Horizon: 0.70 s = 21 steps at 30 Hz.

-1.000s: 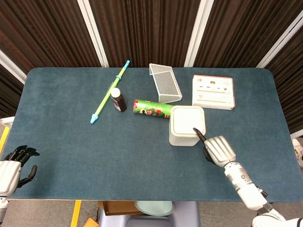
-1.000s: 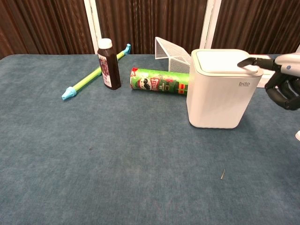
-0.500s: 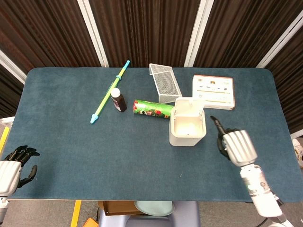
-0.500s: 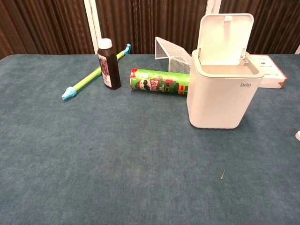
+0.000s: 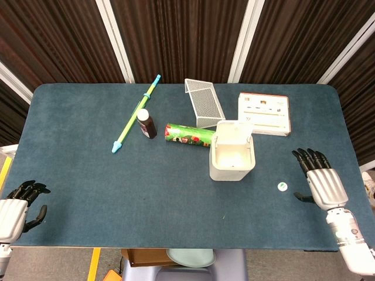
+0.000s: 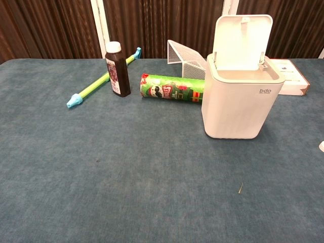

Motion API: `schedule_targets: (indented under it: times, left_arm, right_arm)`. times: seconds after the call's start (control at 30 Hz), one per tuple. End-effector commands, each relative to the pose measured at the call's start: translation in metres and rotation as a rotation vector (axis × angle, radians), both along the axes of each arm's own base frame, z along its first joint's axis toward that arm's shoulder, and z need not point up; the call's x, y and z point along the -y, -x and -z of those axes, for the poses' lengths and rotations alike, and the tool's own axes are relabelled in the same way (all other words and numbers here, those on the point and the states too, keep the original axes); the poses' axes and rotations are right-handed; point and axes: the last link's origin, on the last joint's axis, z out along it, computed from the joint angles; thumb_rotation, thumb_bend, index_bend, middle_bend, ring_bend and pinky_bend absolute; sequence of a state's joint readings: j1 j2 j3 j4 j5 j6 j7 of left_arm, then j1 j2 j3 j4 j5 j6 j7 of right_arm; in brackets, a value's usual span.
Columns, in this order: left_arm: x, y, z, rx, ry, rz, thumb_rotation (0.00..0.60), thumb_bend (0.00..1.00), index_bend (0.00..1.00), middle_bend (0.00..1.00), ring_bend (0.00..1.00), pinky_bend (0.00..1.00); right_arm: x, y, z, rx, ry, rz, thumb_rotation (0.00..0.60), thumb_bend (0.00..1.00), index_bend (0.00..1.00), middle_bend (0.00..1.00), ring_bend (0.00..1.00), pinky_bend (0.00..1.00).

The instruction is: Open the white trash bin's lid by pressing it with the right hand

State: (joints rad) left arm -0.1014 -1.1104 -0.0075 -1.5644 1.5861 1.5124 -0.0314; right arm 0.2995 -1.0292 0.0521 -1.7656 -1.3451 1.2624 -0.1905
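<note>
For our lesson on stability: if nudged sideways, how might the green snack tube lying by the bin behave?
The green snack tube lies on its side, so it would probably roll. The carpet-like tabletop may slow it. The white trash bin close by could stop it.

Bench (image 5: pixel 88 175), blue-carpeted top. Carrying: white trash bin (image 5: pixel 232 165), lid raised; green printed tube (image 5: pixel 188 135) lying flat just left of bin; dark bottle (image 5: pixel 146 123), upright; green-and-blue stick (image 5: pixel 136 113), lying diagonally; white mesh rack (image 5: pixel 204 102); flat printed box (image 5: pixel 264 113); small white disc (image 5: pixel 282 186) near right edge.
</note>
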Motion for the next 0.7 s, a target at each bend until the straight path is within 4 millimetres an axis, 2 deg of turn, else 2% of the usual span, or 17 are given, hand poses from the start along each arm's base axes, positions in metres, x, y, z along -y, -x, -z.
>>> schedule_targets:
  times: [0.03,0.17,0.43,0.7]
  left_arm:
    - [-0.001,0.001,-0.001,0.003,0.0,-0.004,0.6,0.47,0.37,0.29,0.18,0.36]
    - [-0.001,0.001,-0.001,0.007,0.0,-0.001,0.6,0.47,0.37,0.29,0.18,0.36]
    - [-0.001,0.001,-0.002,0.013,-0.001,0.0,0.6,0.47,0.38,0.29,0.18,0.36]
    - [-0.001,0.001,-0.002,0.016,0.0,-0.004,0.6,0.47,0.38,0.29,0.18,0.36]
  right_arm:
    - [0.008,0.021,0.017,-0.05,-0.073,0.076,0.6,0.16,0.23,0.2,0.11,0.18]
    - [0.018,0.033,0.033,-0.084,-0.127,0.132,0.6,0.16,0.27,0.23,0.14,0.2]
    - [0.032,0.044,0.056,-0.137,-0.183,0.174,0.6,0.16,0.37,0.31,0.23,0.3]
    - [0.042,0.054,0.076,-0.184,-0.221,0.209,0.6,0.23,0.42,0.34,0.27,0.35]
